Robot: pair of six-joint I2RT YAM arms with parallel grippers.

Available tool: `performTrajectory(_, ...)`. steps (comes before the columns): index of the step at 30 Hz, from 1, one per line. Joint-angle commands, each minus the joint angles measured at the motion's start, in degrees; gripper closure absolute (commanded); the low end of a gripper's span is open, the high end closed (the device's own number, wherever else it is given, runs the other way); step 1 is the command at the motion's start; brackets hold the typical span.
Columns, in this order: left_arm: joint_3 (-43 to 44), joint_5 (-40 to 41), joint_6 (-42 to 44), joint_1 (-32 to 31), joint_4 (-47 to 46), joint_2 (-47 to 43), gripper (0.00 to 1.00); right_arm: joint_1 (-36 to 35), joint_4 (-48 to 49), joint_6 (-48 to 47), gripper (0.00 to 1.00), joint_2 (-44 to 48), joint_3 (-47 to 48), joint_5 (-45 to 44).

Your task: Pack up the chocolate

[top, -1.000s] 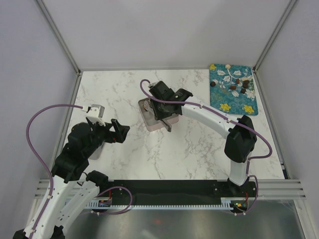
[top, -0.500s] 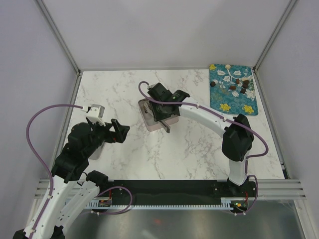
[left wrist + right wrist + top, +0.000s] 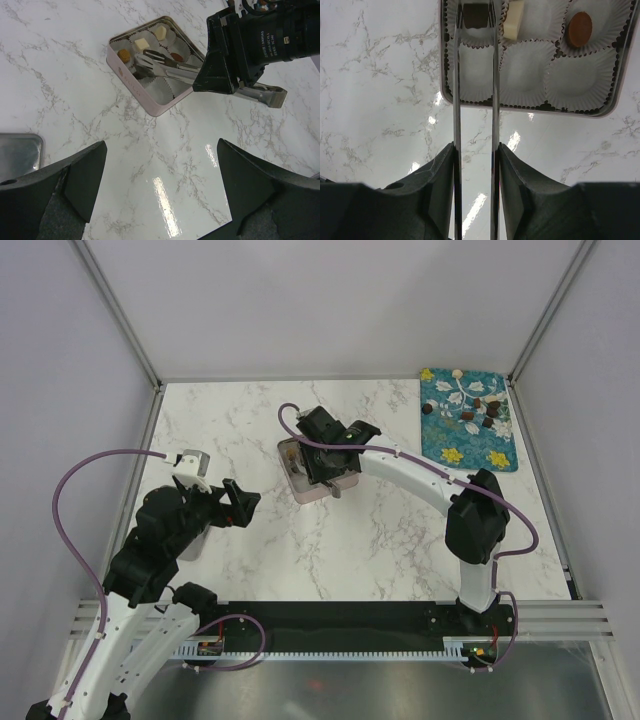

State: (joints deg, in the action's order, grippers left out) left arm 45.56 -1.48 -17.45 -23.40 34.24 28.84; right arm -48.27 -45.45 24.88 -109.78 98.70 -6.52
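One shift: right end effector (image 3: 476,155), tight on tongs (image 3: 170,74), lower over tin (image 3: 134,85); left end effector (image 3: 161,146) agape.

The right gripper (image 3: 327,464) has come down slightly over the pink tin (image 3: 136,86). The tongs (image 3: 167,71) it grips now stick out less past the tin's near edge.

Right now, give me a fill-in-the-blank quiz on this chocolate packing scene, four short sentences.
The right gripper is shut on long metal ____.
Their tips flank a dark brown ____ chocolate piece at the pink tin.
The loose chocolates lie on a floral cloth at the table's far ____ corner.
The left gripper stands ____, holding nothing.
Missing words: tongs; square; right; open.
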Motion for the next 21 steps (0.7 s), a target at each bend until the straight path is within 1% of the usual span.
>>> performTrajectory(1, 0.32, 1.30, 1.11, -0.16, -0.49, -0.01, 0.00, -0.25, 1.15, 0.43, 0.55, 0.09, 1.50, -1.82)
performTrajectory(6, 0.32, 1.30, 1.02, -0.16, -0.40, -0.10, 0.00, -0.25, 0.36, -0.36, 0.56, 0.79, 2.73, -3.05)
performTrajectory(10, 0.32, 1.21, 1.02, -0.16, -0.49, -0.01, 0.00, 0.28, -2.00, -1.33, 0.56, 1.67, 5.44, -4.46)
performTrajectory(14, 0.32, 1.21, 1.11, -0.16, -0.40, -0.10, 0.00, 3.26, -4.03, -3.43, 0.55, 3.69, 6.07, -6.92)
performTrajectory(15, 0.23, 1.04, 1.11, -0.16, -0.49, -0.10, 0.00, 9.27, -4.90, -5.35, 0.54, 5.52, 5.29, -8.49)
performTrajectory(16, 0.23, 1.04, 1.11, -0.16, -0.49, -0.10, 0.00, 9.33, -5.00, -6.24, 0.54, 6.06, 5.28, -8.50)
performTrajectory(17, 0.23, 0.95, 1.19, -0.16, -0.49, -0.01, 0.00, 11.08, -5.08, -7.21, 0.55, 6.59, 5.11, -8.77)
performTrajectory(18, 0.32, 0.95, 1.11, -0.16, -0.49, -0.10, 0.00, 14.49, -5.17, -8.35, 0.54, 7.03, 4.76, -10.94)
performTrajectory(20, 0.32, 0.86, 1.11, -0.16, -0.40, -0.10, 0.00, 17.67, -5.52, -11.16, 0.54, 8.00, 4.49, -14.11)
performTrajectory(21, 0.23, 0.86, 1.11, -0.16, -0.49, -0.10, 0.00, 20.56, -5.70, -11.87, 0.54, 8.09, 4.58, -15.61)
